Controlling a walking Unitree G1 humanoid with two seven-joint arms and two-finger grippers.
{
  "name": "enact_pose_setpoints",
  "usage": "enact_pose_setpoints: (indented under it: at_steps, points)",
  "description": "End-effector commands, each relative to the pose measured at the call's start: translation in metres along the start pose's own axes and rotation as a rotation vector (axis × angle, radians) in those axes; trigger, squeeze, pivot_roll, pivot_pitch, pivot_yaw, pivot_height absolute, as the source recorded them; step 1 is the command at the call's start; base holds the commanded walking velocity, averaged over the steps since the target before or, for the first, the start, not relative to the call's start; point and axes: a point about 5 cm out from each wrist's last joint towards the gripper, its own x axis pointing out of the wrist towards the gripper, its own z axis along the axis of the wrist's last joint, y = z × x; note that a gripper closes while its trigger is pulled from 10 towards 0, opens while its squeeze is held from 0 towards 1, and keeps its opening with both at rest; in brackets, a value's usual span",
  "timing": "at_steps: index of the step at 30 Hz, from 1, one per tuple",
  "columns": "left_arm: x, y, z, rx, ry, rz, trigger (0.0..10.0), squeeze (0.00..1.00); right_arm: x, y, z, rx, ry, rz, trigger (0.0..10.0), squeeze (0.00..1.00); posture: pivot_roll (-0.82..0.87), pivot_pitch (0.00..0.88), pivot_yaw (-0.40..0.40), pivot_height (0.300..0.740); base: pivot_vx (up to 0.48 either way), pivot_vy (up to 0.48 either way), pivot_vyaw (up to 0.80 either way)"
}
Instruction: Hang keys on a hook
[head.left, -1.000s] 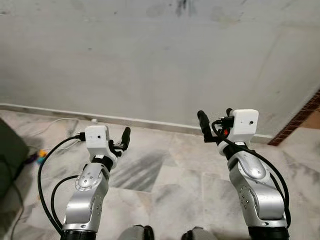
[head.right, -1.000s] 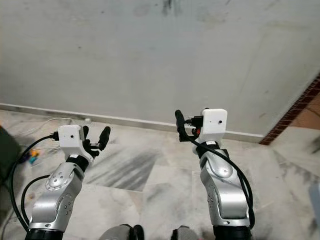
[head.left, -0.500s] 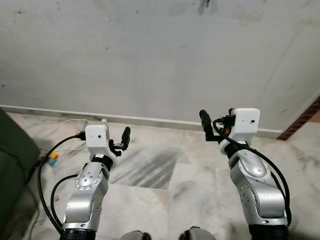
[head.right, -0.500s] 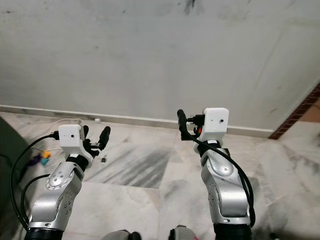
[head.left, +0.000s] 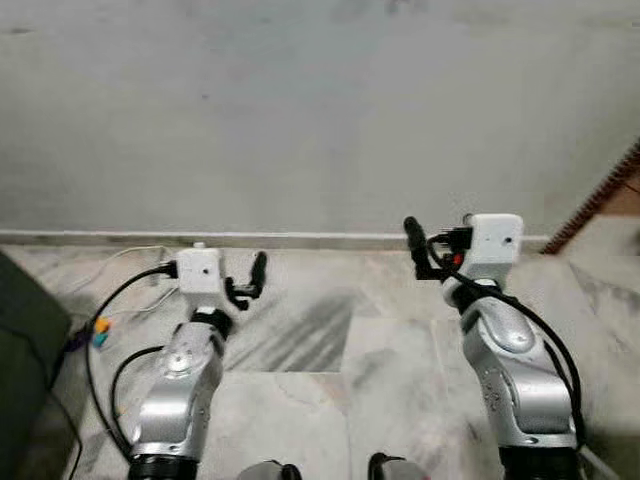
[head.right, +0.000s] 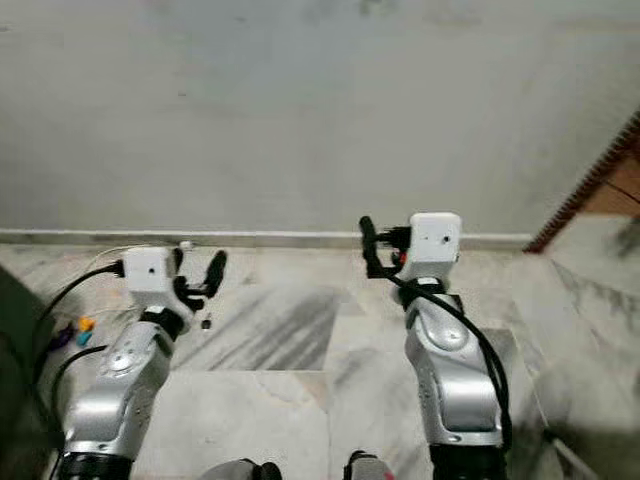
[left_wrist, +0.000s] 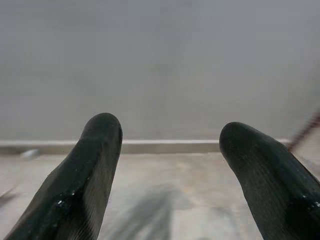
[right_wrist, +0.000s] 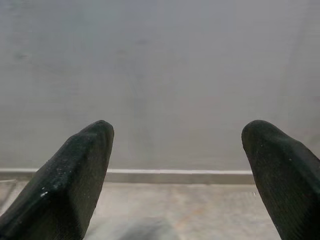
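I face a bare grey wall (head.left: 320, 120) above a marble floor (head.left: 320, 340). My left gripper (head.right: 197, 272) is held out in front at the left, open, with nothing between its fingers (left_wrist: 95, 165). At the right, my right gripper (head.left: 438, 236) is raised a little higher, also open and empty, its fingertips (right_wrist: 75, 170) pointing at the wall. In both wrist views I see just wall, skirting and floor beyond the fingers. I see no keys and no hook in these frames.
A dark green object (head.left: 18, 350) stands at the left edge, with a white cable (head.left: 120, 258) and small coloured bits (head.left: 95, 332) on the floor beside it. A small dark item (head.right: 205, 322) lies under the left gripper. A brick edge (head.left: 600, 195) rises at the right.
The whole picture has shifted and blurred as the camera moved; the brick edge now sits higher at the right. Both arms keep the same pose, grippers still open.
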Motion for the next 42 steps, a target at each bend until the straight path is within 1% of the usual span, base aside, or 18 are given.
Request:
enact_pose_setpoints:
  at_steps: [1, 4, 6, 8, 11, 15, 19, 23, 26, 30, 31, 33, 34, 36, 38, 42]
  points:
    - [0.0, 0.007, -0.005, 0.02, 0.012, 0.025, 10.0, 0.0, 0.002, 0.006, -0.003, 0.013, 0.007, 0.011, 10.0, 0.0, -0.06, 0.132, 0.062, 0.74, 0.0, 0.0, -0.77]
    - [0.003, 0.006, -0.005, 0.023, 0.008, 0.028, 10.0, 0.0, 0.003, 0.007, -0.002, 0.013, 0.008, 0.011, 10.0, 0.0, -0.06, 0.13, 0.062, 0.74, 0.0, 0.0, -0.77]
    - [0.004, 0.002, -0.004, 0.047, 0.003, 0.028, 10.0, 0.0, 0.005, 0.007, -0.002, 0.011, 0.007, 0.013, 10.0, 0.0, -0.05, 0.126, 0.059, 0.74, 0.0, 0.0, -0.76]
    - [0.005, 0.0, -0.005, 0.051, 0.003, 0.021, 10.0, 0.0, 0.006, 0.007, -0.002, 0.012, 0.006, 0.015, 10.0, 0.0, -0.05, 0.125, 0.058, 0.74, 0.0, 0.0, -0.76]
    - [0.006, -0.001, -0.006, 0.038, -0.001, 0.018, 10.0, 0.0, 0.008, 0.007, 0.0, 0.006, -0.001, 0.017, 10.0, 0.0, -0.05, 0.127, 0.051, 0.74, 0.0, 0.0, -0.76]
    - [0.004, -0.001, -0.007, 0.025, -0.003, 0.018, 10.0, 0.0, 0.007, 0.007, 0.0, 0.004, -0.003, 0.014, 10.0, 0.0, -0.05, 0.134, 0.047, 0.74, 0.0, 0.0, -0.76]
    - [0.005, -0.005, -0.007, 0.026, 0.002, 0.006, 10.0, 0.0, 0.007, 0.003, 0.002, -0.002, -0.01, 0.004, 10.0, 0.0, -0.06, 0.153, 0.049, 0.74, 0.0, 0.0, -0.76]
    - [0.0, -0.002, -0.01, 0.03, 0.023, -0.015, 10.0, 0.0, 0.001, 0.002, 0.0, -0.003, -0.004, -0.021, 10.0, 0.0, -0.07, 0.164, 0.058, 0.74, 0.0, 0.0, -0.76]
    - [-0.004, 0.001, -0.013, 0.048, 0.042, -0.036, 10.0, 0.0, 0.001, 0.002, -0.001, 0.005, -0.003, -0.034, 10.0, 0.0, -0.07, 0.173, 0.061, 0.74, 0.0, 0.0, -0.76]
    - [-0.006, 0.005, -0.015, 0.061, 0.044, -0.042, 10.0, 0.0, 0.004, 0.004, 0.0, 0.013, -0.004, -0.029, 10.0, 0.0, -0.05, 0.149, 0.039, 0.74, 0.0, 0.0, -0.76]
    - [-0.006, 0.005, -0.017, 0.061, 0.045, -0.038, 10.0, 0.0, 0.005, 0.004, -0.002, 0.014, 0.001, -0.024, 10.0, 0.0, -0.05, 0.149, 0.039, 0.74, 0.0, 0.0, -0.76]
    - [-0.004, 0.004, -0.014, 0.048, 0.038, -0.022, 10.0, 0.0, 0.007, 0.005, 0.0, 0.019, 0.008, -0.012, 10.0, 0.0, -0.03, 0.134, 0.037, 0.74, 0.0, 0.0, -0.76]
    - [-0.003, 0.0, -0.006, 0.028, 0.021, -0.026, 10.0, 0.0, 0.009, 0.009, 0.004, 0.006, -0.01, 0.023, 10.0, 0.0, -0.02, 0.154, 0.04, 0.74, 0.0, 0.0, -0.76]
    - [-0.002, -0.003, -0.007, 0.025, 0.017, -0.033, 10.0, 0.0, 0.013, 0.011, 0.002, -0.01, -0.008, 0.042, 10.0, 0.0, -0.02, 0.147, 0.042, 0.74, 0.0, 0.0, -0.76]
    - [-0.002, -0.003, -0.011, 0.028, 0.027, -0.029, 10.0, 0.0, 0.016, 0.009, -0.001, 0.004, -0.003, 0.025, 10.0, 0.0, -0.01, 0.151, 0.042, 0.74, 0.0, 0.0, -0.76]
    - [-0.004, -0.003, -0.009, 0.026, 0.02, -0.037, 10.0, 0.0, 0.014, 0.014, 0.001, 0.021, -0.009, 0.02, 10.0, 0.0, -0.01, 0.137, 0.045, 0.74, 0.0, 0.0, -0.75]
